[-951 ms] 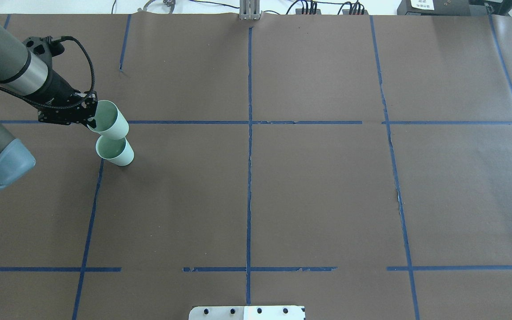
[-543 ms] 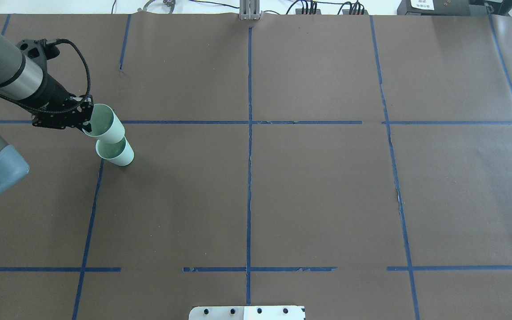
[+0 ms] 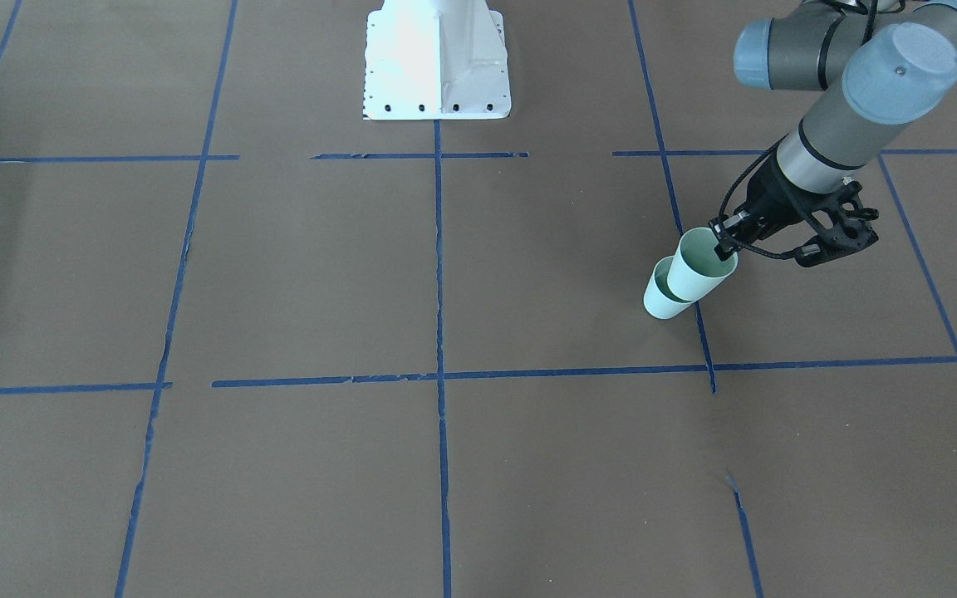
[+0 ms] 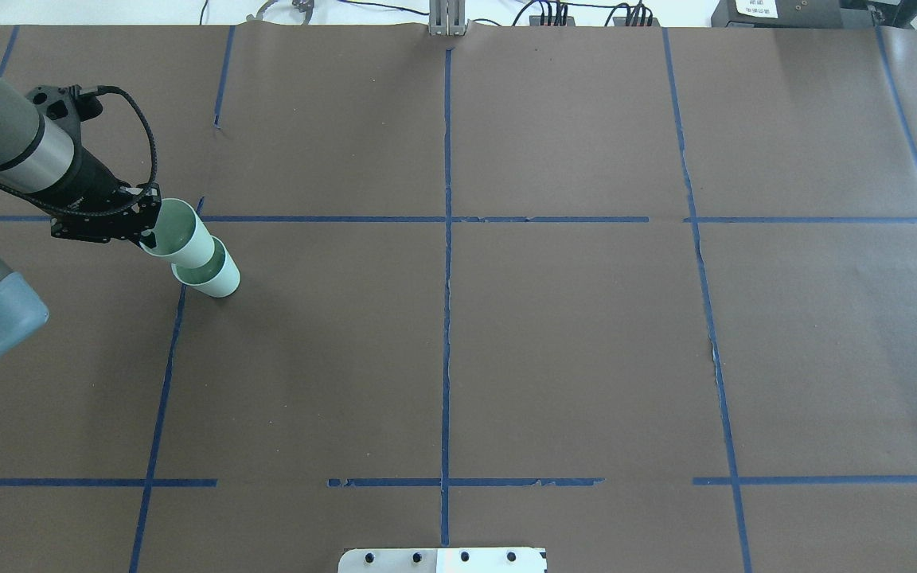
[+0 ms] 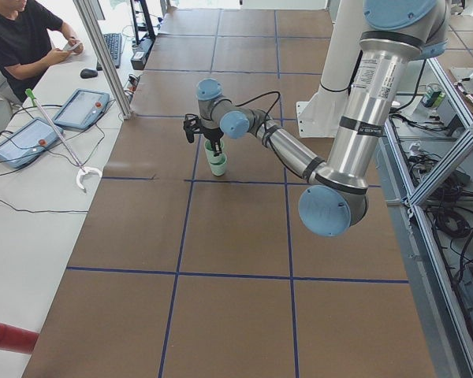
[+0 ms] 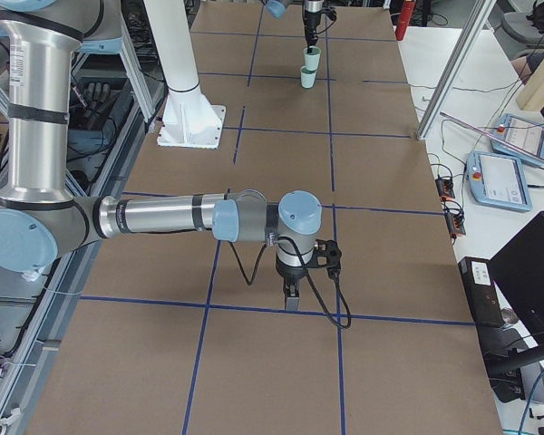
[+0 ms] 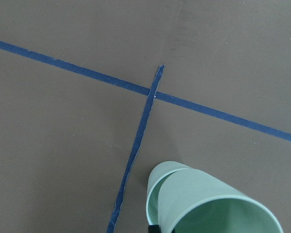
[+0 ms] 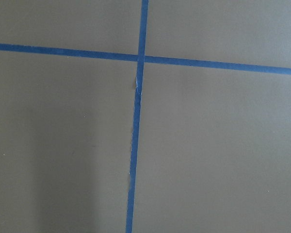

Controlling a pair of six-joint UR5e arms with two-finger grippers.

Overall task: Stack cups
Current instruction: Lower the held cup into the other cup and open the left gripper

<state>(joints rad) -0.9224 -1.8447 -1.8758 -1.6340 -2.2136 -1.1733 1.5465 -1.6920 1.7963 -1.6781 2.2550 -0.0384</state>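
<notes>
Two pale mint-green cups are at the table's left part. The lower cup (image 4: 220,280) stands on the brown table by a blue tape line. My left gripper (image 4: 150,228) is shut on the rim of the upper cup (image 4: 181,232), held upright with its base at or just inside the lower cup's mouth. Both show in the front view: upper cup (image 3: 699,266), lower cup (image 3: 658,301), left gripper (image 3: 728,241). The left wrist view shows the held cup (image 7: 208,199) overlapping the lower cup's rim (image 7: 155,180). My right gripper (image 6: 292,297) hangs low over a tape line; I cannot tell if it is open.
The robot's white base plate (image 3: 437,58) sits at the table's near middle edge. Blue tape lines (image 4: 446,318) grid the brown table cover. A side bench with tablets (image 5: 31,138) and a seated operator (image 5: 20,39) lies beyond the table's far edge.
My left gripper has carried the held cup leftward and down in the overhead view. The cup still overlaps the standing cup's mouth.
</notes>
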